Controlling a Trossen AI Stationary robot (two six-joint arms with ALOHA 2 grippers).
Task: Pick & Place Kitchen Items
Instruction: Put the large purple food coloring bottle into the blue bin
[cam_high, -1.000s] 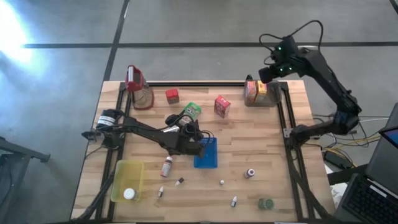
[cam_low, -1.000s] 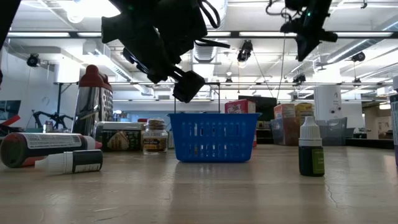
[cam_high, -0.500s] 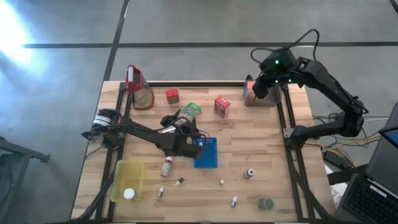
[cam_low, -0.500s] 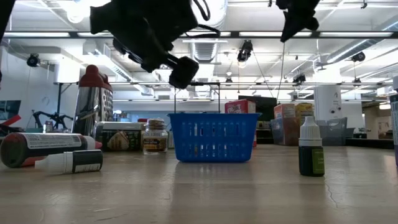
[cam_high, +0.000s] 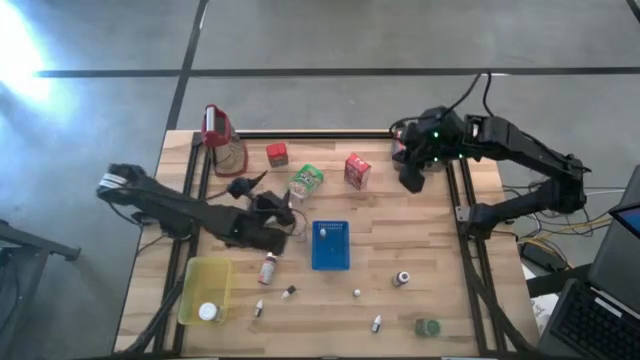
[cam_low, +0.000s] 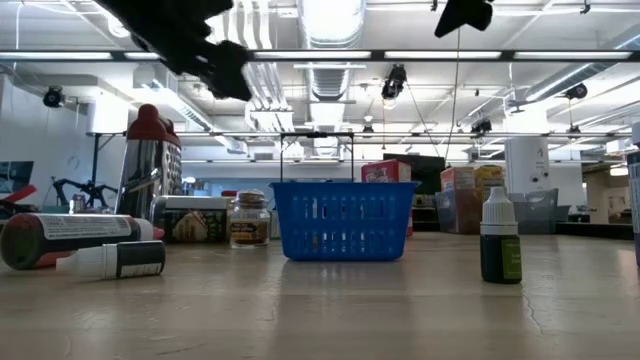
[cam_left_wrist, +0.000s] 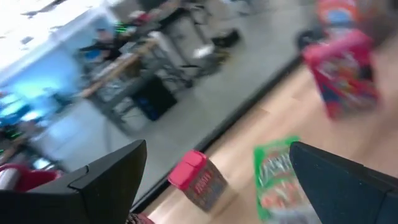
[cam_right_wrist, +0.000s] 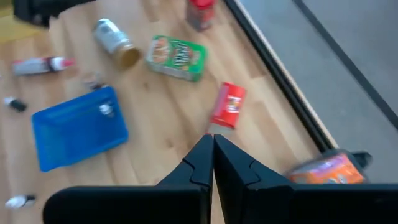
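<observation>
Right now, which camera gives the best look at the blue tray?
The high view: the blue tray shows whole from above, a small item inside. The low view shows only its perforated side; the right wrist view shows it slanted; the left wrist view misses it.

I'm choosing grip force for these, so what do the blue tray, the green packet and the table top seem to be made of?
Blue tray: probably rigid moulded plastic, given its uniform colour and slotted walls in the low view. Green packet: looks like printed film or thin card; its glossy printed face lies flat, so it may crush easily. Table top: pale wood in joined strips with visible grain, matte finish.
</observation>
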